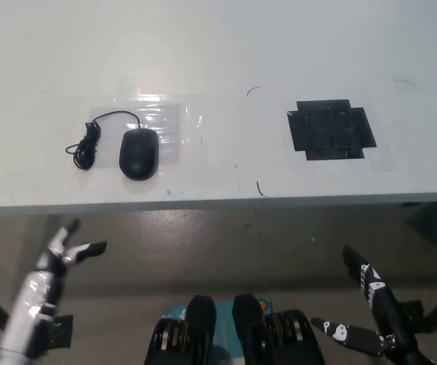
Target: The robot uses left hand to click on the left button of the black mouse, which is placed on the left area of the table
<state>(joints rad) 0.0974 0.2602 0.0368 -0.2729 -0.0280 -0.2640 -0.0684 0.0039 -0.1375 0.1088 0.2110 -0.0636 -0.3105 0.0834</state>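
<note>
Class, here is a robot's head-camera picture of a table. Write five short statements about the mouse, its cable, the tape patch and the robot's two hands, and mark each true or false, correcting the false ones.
1. The black mouse lies on the left part of the white table. True.
2. The white left hand is pressing the mouse. False: it is below the table's near edge, apart from the mouse, fingers spread.
3. The mouse's cable lies bundled to the mouse's left. True.
4. The black tape patch lies left of the mouse. False: it lies to the right.
5. The black right hand holds the cable. False: it holds nothing, low at the picture's bottom right.
</note>
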